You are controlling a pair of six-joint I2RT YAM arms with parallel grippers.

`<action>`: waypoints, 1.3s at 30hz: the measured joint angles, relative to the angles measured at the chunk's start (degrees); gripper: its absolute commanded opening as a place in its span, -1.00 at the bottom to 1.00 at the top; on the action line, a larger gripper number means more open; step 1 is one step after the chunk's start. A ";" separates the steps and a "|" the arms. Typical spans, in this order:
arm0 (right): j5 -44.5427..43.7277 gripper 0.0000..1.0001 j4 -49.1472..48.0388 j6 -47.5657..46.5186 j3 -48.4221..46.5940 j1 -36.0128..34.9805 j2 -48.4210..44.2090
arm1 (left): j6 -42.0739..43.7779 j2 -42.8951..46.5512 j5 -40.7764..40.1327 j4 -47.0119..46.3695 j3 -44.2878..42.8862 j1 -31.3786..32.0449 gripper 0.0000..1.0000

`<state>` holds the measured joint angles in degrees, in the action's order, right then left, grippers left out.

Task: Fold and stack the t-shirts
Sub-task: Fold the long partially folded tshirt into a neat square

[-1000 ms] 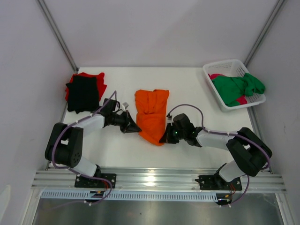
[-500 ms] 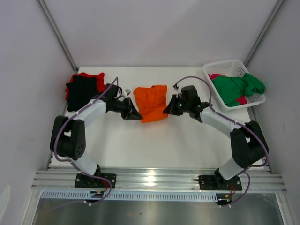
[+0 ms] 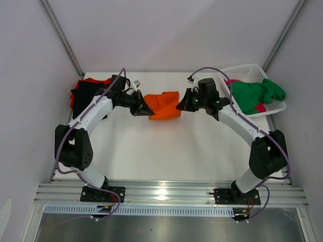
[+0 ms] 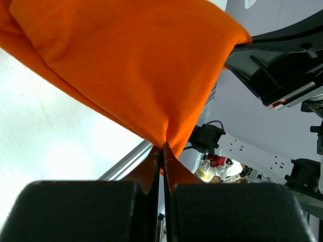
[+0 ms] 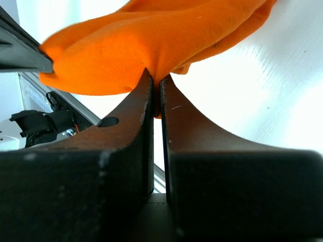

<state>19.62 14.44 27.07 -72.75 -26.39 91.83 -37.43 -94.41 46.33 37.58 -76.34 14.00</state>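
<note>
An orange t-shirt [image 3: 164, 105] is held up by its near end between my two grippers, well above the table. My left gripper [image 3: 149, 112] is shut on its left edge, and my right gripper [image 3: 178, 106] is shut on its right edge. In the left wrist view the orange cloth [image 4: 136, 65] fans up from the pinched fingertips. The right wrist view shows the orange cloth [image 5: 156, 43] clamped between the closed fingers. A folded black t-shirt [image 3: 85, 97] lies on a red t-shirt [image 3: 90, 80] at the back left. A green t-shirt [image 3: 255, 94] and a pink t-shirt [image 3: 232, 81] fill the basket.
The white lattice basket [image 3: 243, 71] stands at the back right corner. White walls with metal struts close in the back and sides. The aluminium rail [image 3: 166, 192] carrying both arm bases runs along the near edge.
Both grippers have carried the near hem of the orange t-shirt away from me toward the back, lifting the shirt's near end up off the table.
</note>
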 measured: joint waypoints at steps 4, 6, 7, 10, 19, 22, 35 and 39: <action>-0.04 -1.00 0.63 -0.61 0.04 0.07 0.11 | 0.68 -1.99 -0.17 1.88 -3.54 -0.24 -0.99; -0.02 -1.00 1.01 -0.87 0.04 0.28 0.33 | 1.03 -3.48 -0.17 3.30 -5.46 -0.46 -0.99; -0.02 -1.00 1.40 -0.94 0.04 0.42 0.37 | 1.09 -4.26 -0.22 4.04 -6.62 -0.61 -0.99; 0.20 -1.00 1.77 -0.92 0.04 0.70 0.37 | 1.38 -4.48 -0.72 5.11 -7.28 -0.92 -0.99; 2.47 -1.00 -0.26 2.27 11.65 -0.37 -6.38 | 1.42 4.52 -1.11 5.07 3.48 -0.81 -0.99; 2.80 -1.00 -1.07 3.56 16.59 -1.99 -9.81 | 1.46 8.17 -1.11 5.14 7.91 -0.66 -0.99; 1.20 -1.00 0.42 7.82 24.98 -6.49 -23.61 | 1.49 19.91 -1.18 7.50 14.53 1.38 -0.99; 0.52 -1.00 1.22 9.25 26.03 -7.48 -26.75 | 1.49 20.59 -1.20 8.24 14.53 1.42 -0.99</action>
<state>20.14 15.66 36.32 -46.72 -33.87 65.08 -35.94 -73.82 45.12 45.82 -61.80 15.42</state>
